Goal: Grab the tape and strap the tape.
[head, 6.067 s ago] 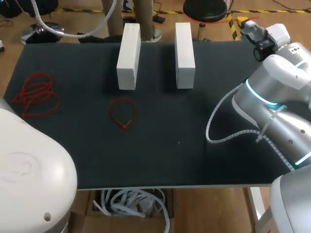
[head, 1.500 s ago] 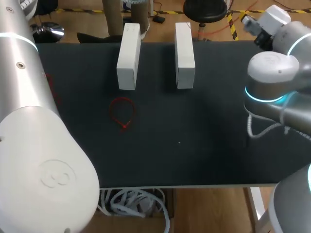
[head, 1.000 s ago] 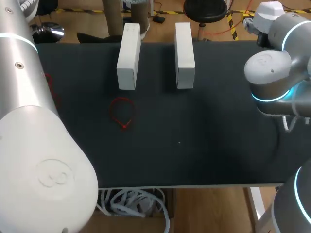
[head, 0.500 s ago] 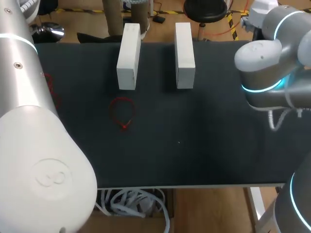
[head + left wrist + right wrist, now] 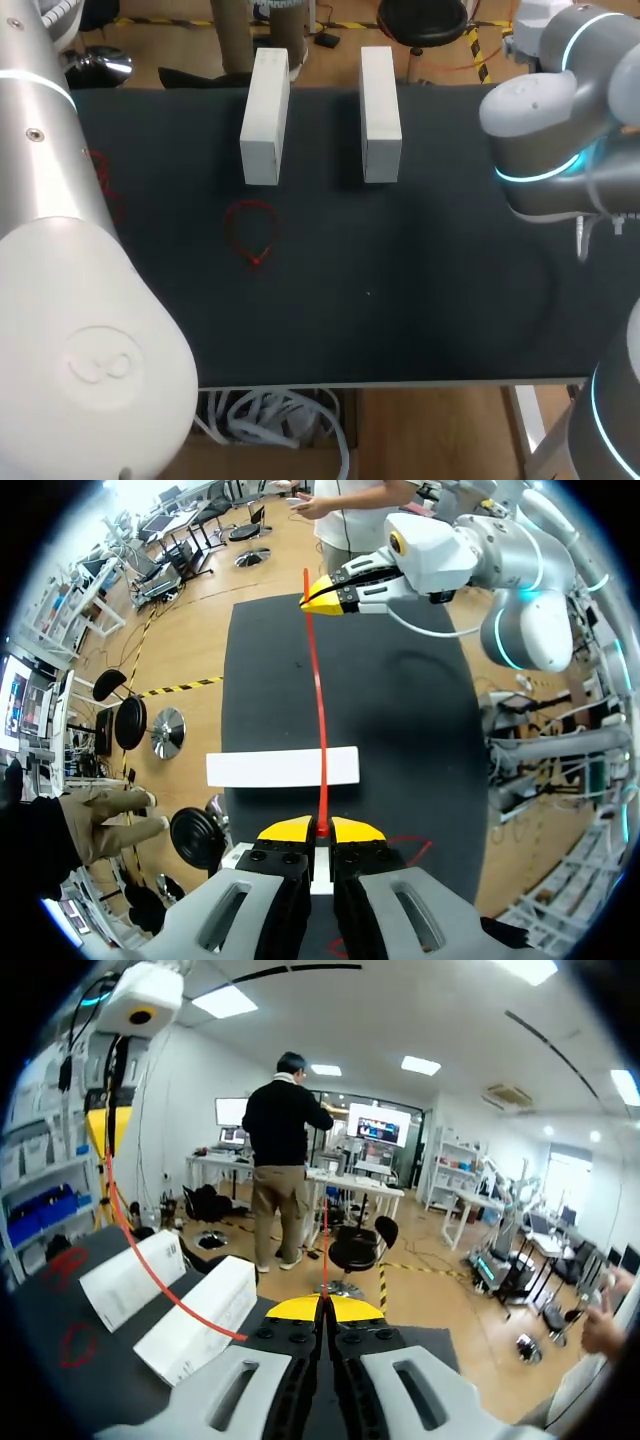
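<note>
- Above the table (image 5: 420, 300), held clear of it: red strap (image 5: 318, 730), one end clenched in my left gripper (image 5: 320, 830), the other pinched in my right gripper (image 5: 325, 595).
- Step in hand, as I judge it: bringing the two ends together to close the loop. Grip firmly, converge slowly, let the strap bow without twisting.
- Long axis: gripper to gripper, crossing above a white block (image 5: 283, 768); which end bears the head, I cannot tell.
</note>
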Controlling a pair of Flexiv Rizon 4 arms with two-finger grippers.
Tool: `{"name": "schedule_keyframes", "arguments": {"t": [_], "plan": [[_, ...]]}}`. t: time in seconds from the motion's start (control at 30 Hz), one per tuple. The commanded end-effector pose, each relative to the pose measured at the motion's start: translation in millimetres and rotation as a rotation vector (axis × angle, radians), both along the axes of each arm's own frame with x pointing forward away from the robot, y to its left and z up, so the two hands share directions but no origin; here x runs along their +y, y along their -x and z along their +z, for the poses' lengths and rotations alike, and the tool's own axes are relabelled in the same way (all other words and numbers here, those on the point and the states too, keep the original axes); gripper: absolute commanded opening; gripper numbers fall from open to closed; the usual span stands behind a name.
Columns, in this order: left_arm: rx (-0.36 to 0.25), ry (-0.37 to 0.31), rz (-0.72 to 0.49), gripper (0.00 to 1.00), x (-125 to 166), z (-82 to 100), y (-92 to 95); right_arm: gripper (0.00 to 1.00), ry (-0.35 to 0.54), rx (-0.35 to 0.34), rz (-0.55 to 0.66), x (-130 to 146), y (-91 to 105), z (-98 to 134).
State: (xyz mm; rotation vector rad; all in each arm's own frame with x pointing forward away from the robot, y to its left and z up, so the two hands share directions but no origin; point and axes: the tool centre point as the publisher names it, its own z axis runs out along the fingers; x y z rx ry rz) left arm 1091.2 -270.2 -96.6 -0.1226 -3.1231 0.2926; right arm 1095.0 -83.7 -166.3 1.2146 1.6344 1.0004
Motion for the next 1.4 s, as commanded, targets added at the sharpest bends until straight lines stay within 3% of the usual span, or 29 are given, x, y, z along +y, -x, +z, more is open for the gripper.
{"name": "schedule_keyframes", "arguments": {"t": [0.03, 0.2, 0.3, 0.5, 0.83, 1.17, 1.4], "plan": [[0.003, -0.007, 0.001, 0.0, -1.1, 1.7, -0.7, 0.0, 0.314, 0.185, -0.093, 12.3, -2.7, 9.1], [0.003, -0.007, 0.001, 0.0, -1.1, 1.7, -0.7, 0.0, 0.443, 0.191, -0.068, 18.8, -2.0, 15.6], [0.003, -0.007, 0.001, 0.0, -1.1, 1.7, -0.7, 0.0, 0.604, 0.155, -0.025, 25.1, -1.3, 20.1], [0.003, -0.007, 0.001, 0.0, -1.1, 1.7, -0.7, 0.0, 0.7, 0.149, -0.014, 31.6, 2.0, 23.8], [0.003, -0.007, 0.001, 0.0, -1.1, 1.7, -0.7, 0.0, 0.88, 0.073, -0.014, 40.7, 1.3, 36.2], [0.003, -0.007, 0.001, 0.0, -1.1, 1.7, -0.7, 0.0, 0.845, 0.063, -0.037, 45.4, -1.7, 42.7], [0.003, -0.007, 0.001, 0.0, -1.1, 1.7, -0.7, 0.0, 0.889, 0.052, -0.03, 57.7, -3.2, 45.8]]}}
